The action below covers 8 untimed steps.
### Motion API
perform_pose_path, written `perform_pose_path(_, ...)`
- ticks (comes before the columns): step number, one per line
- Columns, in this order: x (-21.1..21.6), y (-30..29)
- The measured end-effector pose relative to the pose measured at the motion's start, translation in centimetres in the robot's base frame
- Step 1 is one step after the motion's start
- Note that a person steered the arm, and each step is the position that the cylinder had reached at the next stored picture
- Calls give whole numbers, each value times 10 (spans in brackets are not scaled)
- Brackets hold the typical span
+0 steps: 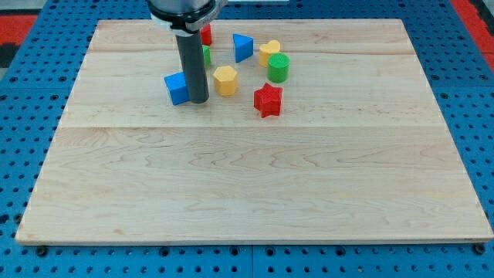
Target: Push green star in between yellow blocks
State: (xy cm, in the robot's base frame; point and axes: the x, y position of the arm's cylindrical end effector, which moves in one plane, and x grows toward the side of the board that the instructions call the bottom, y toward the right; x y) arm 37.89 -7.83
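Note:
The green star (207, 55) shows only as a sliver at the right edge of my rod, near the view's top. A yellow hexagon block (225, 79) lies just right of the rod. A yellow heart-shaped block (268, 52) lies further right and higher up. My tip (198, 101) rests on the board between a blue cube (177, 88) on its left, which it touches or nearly touches, and the yellow hexagon on its right. The tip is below the green star in the view.
A blue triangular block (242, 48) lies between the green star and the yellow heart. A green cylinder (278, 68) sits just below the heart. A red star (268, 100) lies below the cylinder. A red block (206, 34) peeks out beside the rod at the top.

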Motion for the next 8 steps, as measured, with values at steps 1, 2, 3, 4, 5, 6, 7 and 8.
perform_pose_path(1,-29,0)
perform_pose_path(2,-37,42)
perform_pose_path(3,-39,55)
perform_pose_path(4,1,29)
perform_pose_path(5,26,47)
perform_pose_path(6,11,59)
perform_pose_path(7,-23,64)
perform_pose_path(8,-29,54)
